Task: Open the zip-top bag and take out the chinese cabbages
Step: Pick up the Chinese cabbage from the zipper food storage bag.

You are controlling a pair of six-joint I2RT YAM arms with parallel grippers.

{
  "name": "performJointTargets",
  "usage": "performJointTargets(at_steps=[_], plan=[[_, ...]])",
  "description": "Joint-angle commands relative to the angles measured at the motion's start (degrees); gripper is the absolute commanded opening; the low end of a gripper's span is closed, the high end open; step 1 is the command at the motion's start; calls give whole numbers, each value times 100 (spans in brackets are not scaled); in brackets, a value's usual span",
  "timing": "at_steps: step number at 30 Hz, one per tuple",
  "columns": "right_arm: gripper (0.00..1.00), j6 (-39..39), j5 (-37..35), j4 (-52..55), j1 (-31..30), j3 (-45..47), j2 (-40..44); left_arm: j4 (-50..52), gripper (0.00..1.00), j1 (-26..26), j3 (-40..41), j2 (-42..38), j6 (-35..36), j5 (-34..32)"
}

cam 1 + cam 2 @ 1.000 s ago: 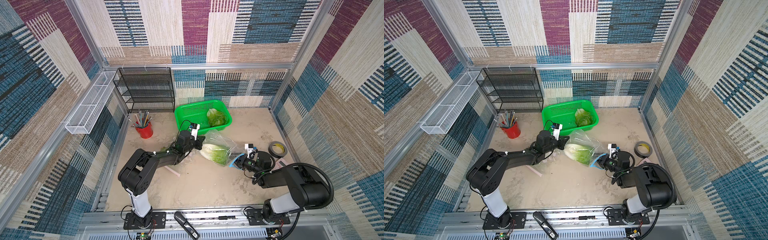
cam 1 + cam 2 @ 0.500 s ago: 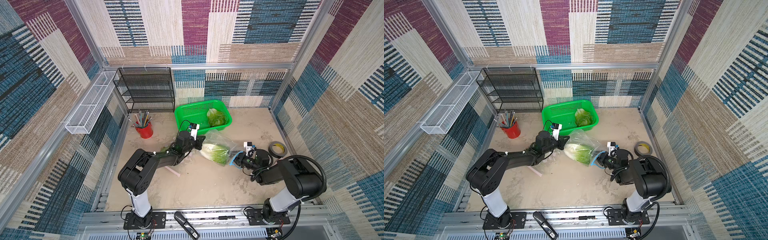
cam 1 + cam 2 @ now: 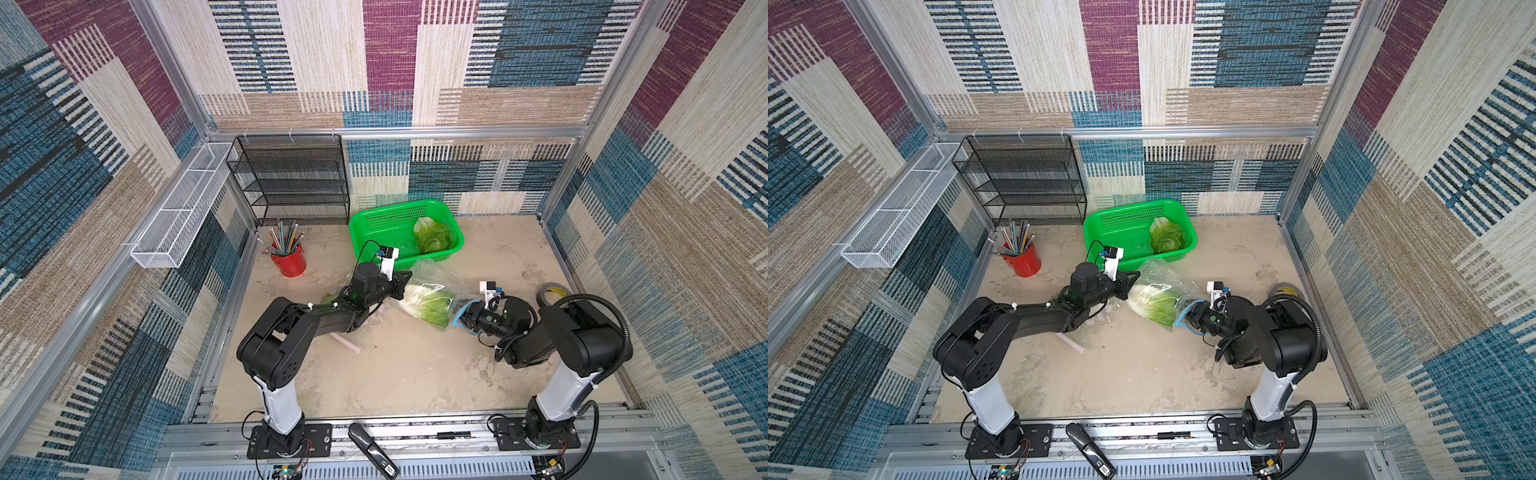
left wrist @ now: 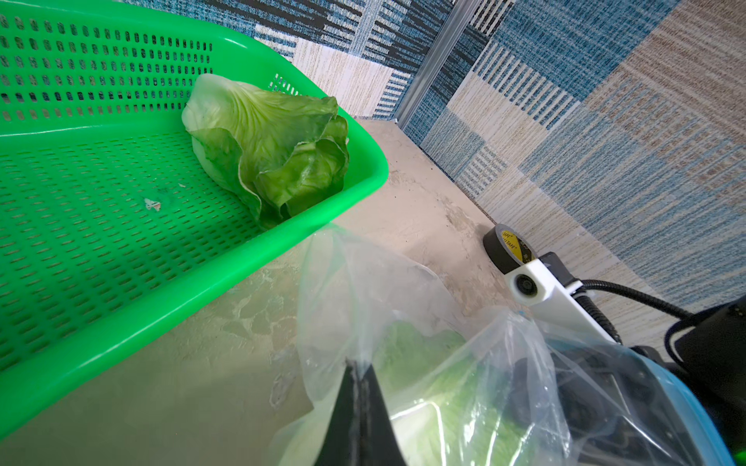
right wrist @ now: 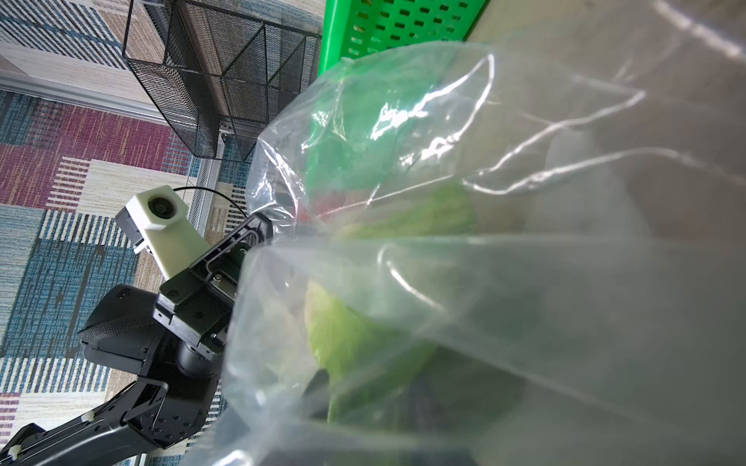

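At the left wrist alone, left pincer (image 4: 357, 369) clamps bag (image 4: 403, 306); right pincer (image 3: 462, 318) unreadable.

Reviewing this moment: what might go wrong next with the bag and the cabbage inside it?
1. The left gripper pinches only a thin fold of the zip-top bag; a pull may slip it free.
2. The right gripper sits in the bag's mouth under loose film; closing on the cabbage may trap plastic and drag the bag along.
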State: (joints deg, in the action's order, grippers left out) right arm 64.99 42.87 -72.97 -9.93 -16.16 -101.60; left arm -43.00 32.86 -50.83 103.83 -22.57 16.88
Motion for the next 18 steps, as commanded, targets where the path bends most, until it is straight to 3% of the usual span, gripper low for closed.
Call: performJointTargets(at_steps=[1, 5, 9, 13, 18], plan=[[34, 276, -7, -891, -78, -61, -127, -296, 0, -1, -2, 32, -252, 149], [33, 235, -42, -903, -105, -63, -82, -112, 0, 1, -5, 3, -213, 18], [21, 233, 6, -936, -105, -70, -20, 56, 0, -9, -66, 11, -218, -63], [19, 191, 24, -897, -98, -56, 31, 56, 0, -59, -103, 52, -352, -18], [1, -38, 28, -488, -96, -21, 245, 448, 0, -161, -155, 5, -392, -190]])
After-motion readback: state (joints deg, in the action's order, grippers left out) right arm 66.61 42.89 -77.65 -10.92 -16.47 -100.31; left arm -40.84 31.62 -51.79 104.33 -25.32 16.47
